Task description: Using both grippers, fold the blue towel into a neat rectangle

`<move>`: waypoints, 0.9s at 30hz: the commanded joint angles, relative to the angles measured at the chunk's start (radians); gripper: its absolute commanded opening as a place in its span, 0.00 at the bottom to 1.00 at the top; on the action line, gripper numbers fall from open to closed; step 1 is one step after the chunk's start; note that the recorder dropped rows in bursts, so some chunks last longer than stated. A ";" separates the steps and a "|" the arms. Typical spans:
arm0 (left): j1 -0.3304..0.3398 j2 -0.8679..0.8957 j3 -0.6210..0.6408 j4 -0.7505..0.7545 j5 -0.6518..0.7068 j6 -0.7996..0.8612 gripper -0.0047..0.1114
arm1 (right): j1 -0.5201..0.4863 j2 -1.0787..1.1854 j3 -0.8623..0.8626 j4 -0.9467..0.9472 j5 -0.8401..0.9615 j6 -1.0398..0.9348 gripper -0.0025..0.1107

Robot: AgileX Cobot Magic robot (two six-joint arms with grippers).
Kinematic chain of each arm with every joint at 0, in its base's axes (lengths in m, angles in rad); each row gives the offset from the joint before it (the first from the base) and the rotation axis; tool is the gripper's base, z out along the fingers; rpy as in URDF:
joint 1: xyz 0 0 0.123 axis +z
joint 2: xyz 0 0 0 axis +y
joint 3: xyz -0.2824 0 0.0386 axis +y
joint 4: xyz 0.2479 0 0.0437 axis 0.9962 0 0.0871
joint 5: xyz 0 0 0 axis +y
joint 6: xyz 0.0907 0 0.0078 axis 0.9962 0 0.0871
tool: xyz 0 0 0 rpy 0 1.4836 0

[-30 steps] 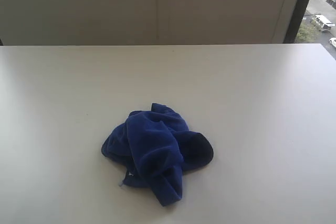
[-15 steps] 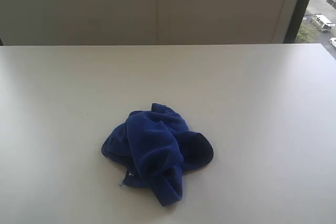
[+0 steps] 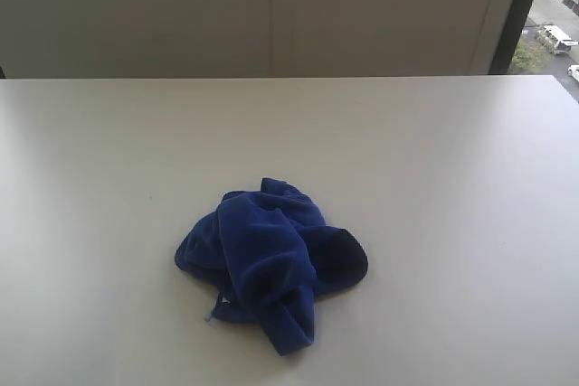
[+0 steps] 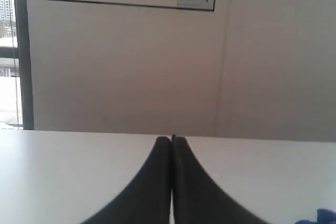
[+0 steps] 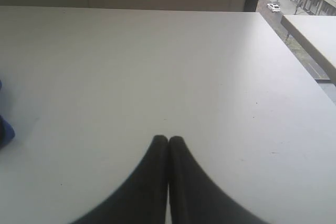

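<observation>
The blue towel [image 3: 270, 259] lies crumpled in a heap on the white table [image 3: 434, 160], a little left of centre and near the front, with a small white tag at its front-left edge. Neither arm shows in the exterior view. In the left wrist view my left gripper [image 4: 171, 140] is shut with nothing between its fingers, and a scrap of the blue towel [image 4: 320, 216] shows at the frame's corner. My right gripper [image 5: 168, 140] is shut and empty over bare table, with a sliver of the blue towel [image 5: 4, 129] at the frame's edge.
A plain wall panel [image 3: 271, 15] rises behind the table's far edge. A window [image 3: 552, 15] at the far right shows a street outside. The right wrist view shows the table's side edge and a second table [image 5: 315, 30] beyond a gap.
</observation>
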 commanded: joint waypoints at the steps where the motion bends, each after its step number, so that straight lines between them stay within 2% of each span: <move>1: 0.000 -0.004 0.004 -0.005 -0.094 -0.262 0.04 | 0.001 -0.003 0.005 0.005 -0.011 -0.007 0.02; 4: 0.000 -0.004 0.004 -0.040 -0.232 -0.488 0.04 | 0.001 -0.003 0.005 0.005 -0.011 -0.007 0.02; 6: 0.000 -0.004 0.004 -0.120 -0.300 -0.513 0.04 | 0.001 -0.003 0.005 0.005 -0.011 -0.007 0.02; 8: 0.000 0.019 -0.046 -0.151 -0.295 -0.512 0.04 | 0.001 -0.003 0.005 0.005 -0.011 -0.007 0.02; 9: 0.000 0.041 -0.088 -0.131 -0.240 -0.506 0.04 | 0.001 -0.003 0.005 0.005 -0.011 -0.007 0.02; 11: 0.000 0.099 -0.199 0.023 -0.051 -0.506 0.04 | 0.001 -0.003 0.005 0.005 -0.011 -0.007 0.02; 13: 0.000 0.191 -0.315 0.295 0.131 -0.559 0.04 | 0.001 -0.003 0.005 0.005 -0.011 -0.007 0.02; 15: 0.000 0.296 -0.399 0.506 0.200 -0.692 0.04 | 0.001 -0.003 0.005 0.005 -0.011 -0.007 0.02; 18: 0.000 0.445 -0.498 0.750 0.224 -0.725 0.04 | 0.001 -0.003 0.005 0.005 -0.011 -0.007 0.02; 20: 0.000 0.547 -0.547 0.830 0.288 -0.735 0.04 | 0.001 -0.003 0.005 0.005 -0.011 -0.007 0.02; 22: 0.000 0.637 -0.574 0.885 0.399 -0.677 0.04 | 0.001 -0.003 0.005 0.005 -0.011 -0.007 0.02; 25: 0.000 0.788 -0.605 0.886 0.623 -0.391 0.04 | 0.001 -0.003 0.005 0.005 -0.011 -0.007 0.02; 27: -0.012 0.889 -0.643 0.834 0.734 -0.334 0.04 | 0.001 -0.003 0.005 0.007 -0.011 -0.007 0.02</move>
